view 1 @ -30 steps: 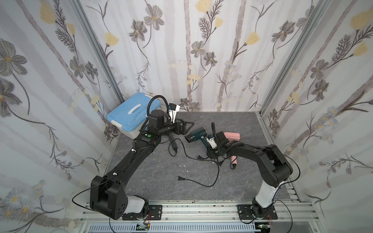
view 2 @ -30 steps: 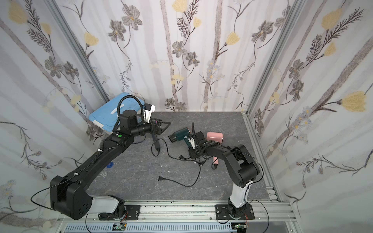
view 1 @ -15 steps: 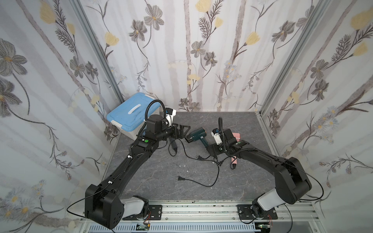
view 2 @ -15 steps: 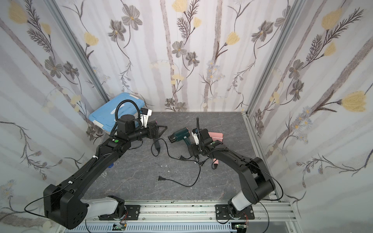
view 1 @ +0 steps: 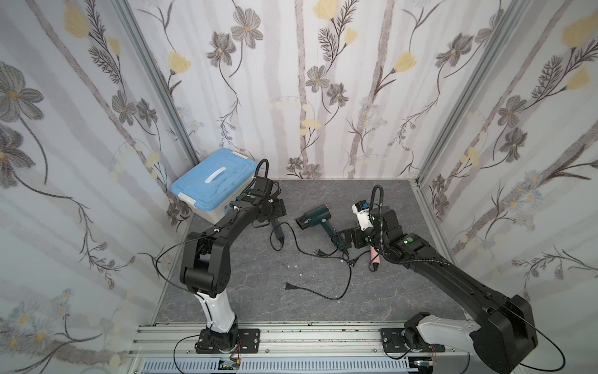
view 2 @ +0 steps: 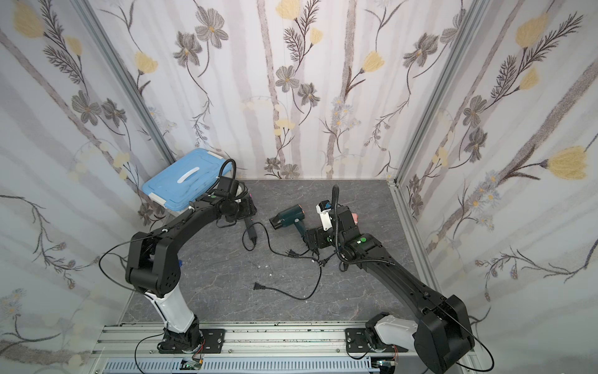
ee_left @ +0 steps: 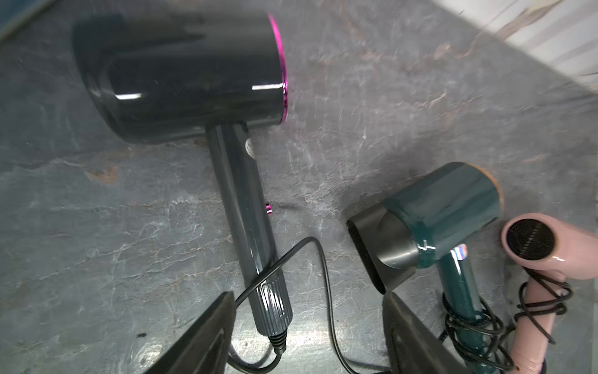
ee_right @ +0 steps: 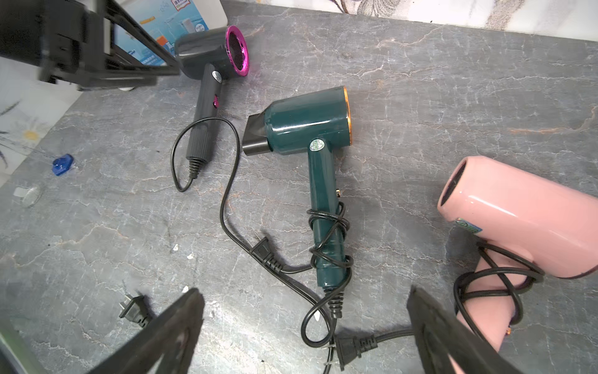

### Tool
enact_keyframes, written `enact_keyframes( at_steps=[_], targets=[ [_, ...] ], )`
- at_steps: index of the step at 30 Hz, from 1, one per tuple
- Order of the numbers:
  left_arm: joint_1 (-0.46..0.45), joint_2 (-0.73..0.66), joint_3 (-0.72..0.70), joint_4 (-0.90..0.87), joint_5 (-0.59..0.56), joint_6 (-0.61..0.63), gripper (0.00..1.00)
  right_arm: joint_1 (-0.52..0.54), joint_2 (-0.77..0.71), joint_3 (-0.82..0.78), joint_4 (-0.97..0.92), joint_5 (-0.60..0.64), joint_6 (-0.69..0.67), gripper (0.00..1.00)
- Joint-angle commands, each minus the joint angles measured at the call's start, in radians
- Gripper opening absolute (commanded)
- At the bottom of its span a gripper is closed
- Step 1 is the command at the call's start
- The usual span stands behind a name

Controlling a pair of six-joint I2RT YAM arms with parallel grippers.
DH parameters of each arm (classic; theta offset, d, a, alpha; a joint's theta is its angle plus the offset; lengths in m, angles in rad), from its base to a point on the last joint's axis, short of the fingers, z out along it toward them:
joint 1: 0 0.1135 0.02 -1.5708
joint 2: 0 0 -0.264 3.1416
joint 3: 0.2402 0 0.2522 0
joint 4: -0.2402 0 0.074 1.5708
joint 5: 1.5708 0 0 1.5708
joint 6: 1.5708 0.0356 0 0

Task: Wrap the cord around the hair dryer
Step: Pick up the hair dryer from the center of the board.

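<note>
A black hair dryer (ee_left: 181, 74) with a magenta ring lies on the grey table near the blue box; in both top views only its handle (view 1: 279, 230) (view 2: 251, 230) shows. Its cord (ee_right: 222, 200) (ee_left: 327, 291) trails loose across the table to a plug (view 1: 288, 286) (view 2: 256, 286). My left gripper (ee_left: 307, 298) (view 1: 278, 207) hovers over this dryer, jaws apart, the handle's end between them and gripped by neither. My right gripper (ee_right: 305, 291) (view 1: 348, 238) stands open by the handle end of the green dryer (ee_right: 310, 123).
The green dryer (view 1: 315, 218) and a pink dryer (ee_right: 517, 226) each carry a cord wound round the handle, their plugs lying by my right gripper. A blue-lidded box (view 1: 213, 184) fills the back left corner. Two small bits, blue (ee_right: 63, 163) and clear (ee_right: 30, 194), lie left.
My left gripper drew back a little toward the box and its jaws narrowed. The right arm swung its elbow out to the right and its jaws widened.
</note>
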Motion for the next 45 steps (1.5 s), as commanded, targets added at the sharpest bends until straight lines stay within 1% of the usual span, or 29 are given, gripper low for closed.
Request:
enact_keyframes(
  at_steps=[1, 4, 7, 11, 13, 18, 19, 20, 24, 25, 27, 29, 33, 35, 41, 45],
  targets=[
    [0.003, 0.082, 0.085, -0.091, -0.057, -0.041, 0.71, 0.000, -0.016, -0.020, 0.018, -0.025, 0.032, 1.00],
    [0.001, 0.140, 0.141, -0.126, -0.110, -0.048, 0.70, -0.001, -0.025, -0.034, 0.032, -0.041, 0.039, 1.00],
    [0.006, 0.178, 0.154, -0.134, -0.177, -0.055, 0.70, 0.000, -0.026, -0.042, 0.039, -0.045, 0.039, 1.00],
    [0.021, 0.250, 0.175, -0.113, -0.183, -0.071, 0.68, -0.001, -0.018, -0.047, 0.049, -0.055, 0.034, 1.00],
    [0.024, 0.284, 0.203, -0.114, -0.192, -0.072, 0.64, -0.001, -0.014, -0.048, 0.053, -0.062, 0.033, 1.00],
    [0.027, 0.344, 0.256, -0.094, -0.209, -0.071, 0.61, -0.001, -0.025, -0.065, 0.062, -0.066, 0.035, 1.00],
    [0.028, 0.350, 0.262, -0.090, -0.208, -0.072, 0.57, -0.001, -0.028, -0.069, 0.064, -0.067, 0.037, 1.00],
    [0.029, 0.360, 0.274, -0.088, -0.201, -0.071, 0.49, -0.001, -0.031, -0.074, 0.067, -0.067, 0.039, 1.00],
    [0.031, 0.378, 0.295, -0.080, -0.185, -0.068, 0.01, -0.001, -0.030, -0.091, 0.082, -0.078, 0.047, 1.00],
    [0.030, 0.372, 0.290, -0.073, -0.185, -0.069, 0.00, 0.000, -0.030, -0.093, 0.084, -0.082, 0.048, 1.00],
    [0.027, 0.339, 0.270, -0.053, -0.203, -0.067, 0.00, 0.000, -0.028, -0.094, 0.092, -0.085, 0.050, 1.00],
    [0.010, 0.271, 0.231, -0.019, -0.262, -0.044, 0.00, 0.000, -0.029, -0.092, 0.100, -0.094, 0.048, 1.00],
    [-0.063, 0.046, 0.102, 0.121, -0.434, 0.030, 0.00, 0.008, -0.021, -0.062, 0.132, -0.124, 0.044, 1.00],
    [-0.092, -0.052, 0.062, 0.170, -0.474, 0.041, 0.00, 0.021, -0.009, -0.035, 0.156, -0.142, 0.036, 1.00],
    [-0.162, -0.304, -0.039, 0.308, -0.499, 0.056, 0.00, 0.073, 0.050, 0.088, 0.258, -0.203, 0.011, 1.00],
    [-0.200, -0.446, -0.135, 0.445, -0.428, 0.091, 0.00, 0.080, 0.075, 0.165, 0.337, -0.267, -0.003, 1.00]
  ],
)
